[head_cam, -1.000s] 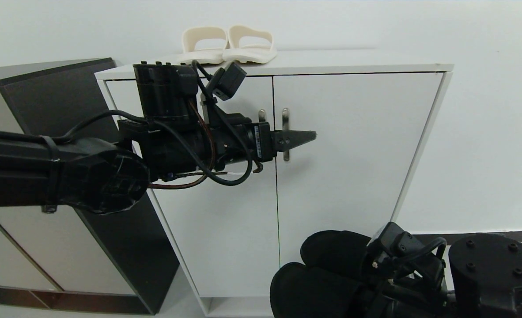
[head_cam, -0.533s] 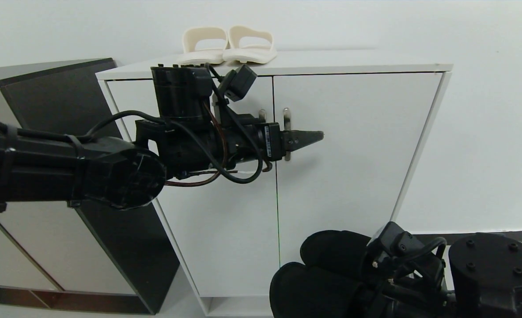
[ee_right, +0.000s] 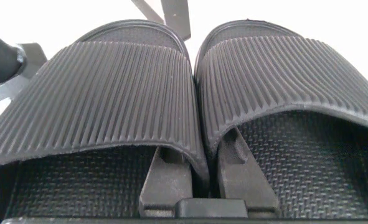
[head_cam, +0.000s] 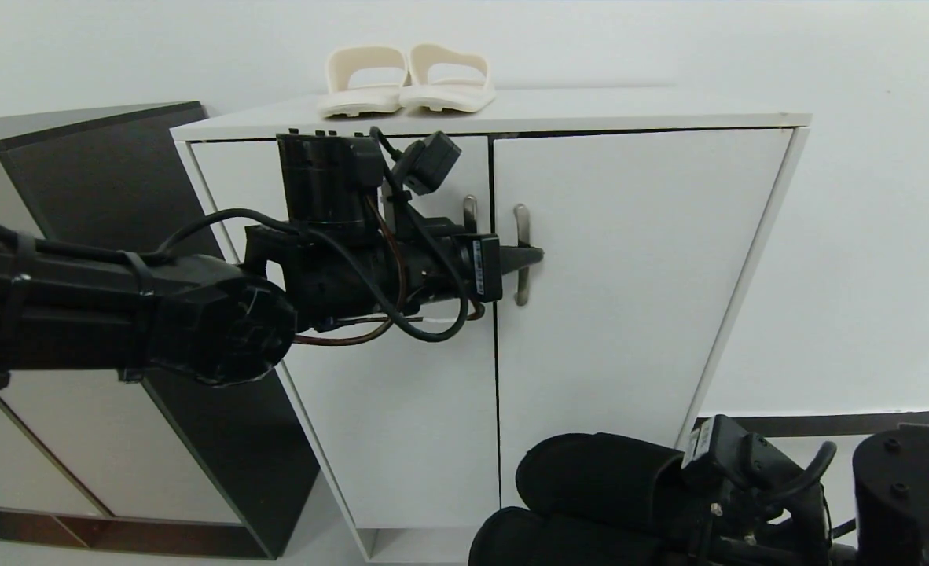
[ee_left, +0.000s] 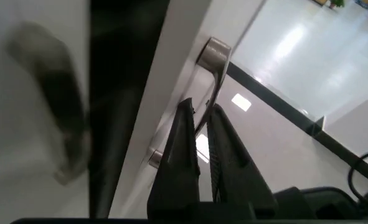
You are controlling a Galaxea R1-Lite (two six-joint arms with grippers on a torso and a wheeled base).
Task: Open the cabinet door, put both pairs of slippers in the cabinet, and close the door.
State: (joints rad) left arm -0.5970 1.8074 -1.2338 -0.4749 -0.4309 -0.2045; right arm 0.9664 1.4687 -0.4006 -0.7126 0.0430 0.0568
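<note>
two hands pinch: left hand [head_cam: 530, 255] grips the door handle [head_cam: 520, 223], right hand [ee_right: 201, 167] clamps the black slippers [head_cam: 586, 475].

1. The white cabinet [head_cam: 629, 314] has smooth, matt panels.
2. Its door handle [head_cam: 521, 255] is bare, satin metal.
3. The black slippers [ee_right: 109, 99] look rubbery, with ribbed straps and pebbled insoles.
4. The cream slippers [head_cam: 409, 79] look like smooth, matt foam.
5. The dark cabinet [head_cam: 79, 165] on the left is matt-sided.
</note>
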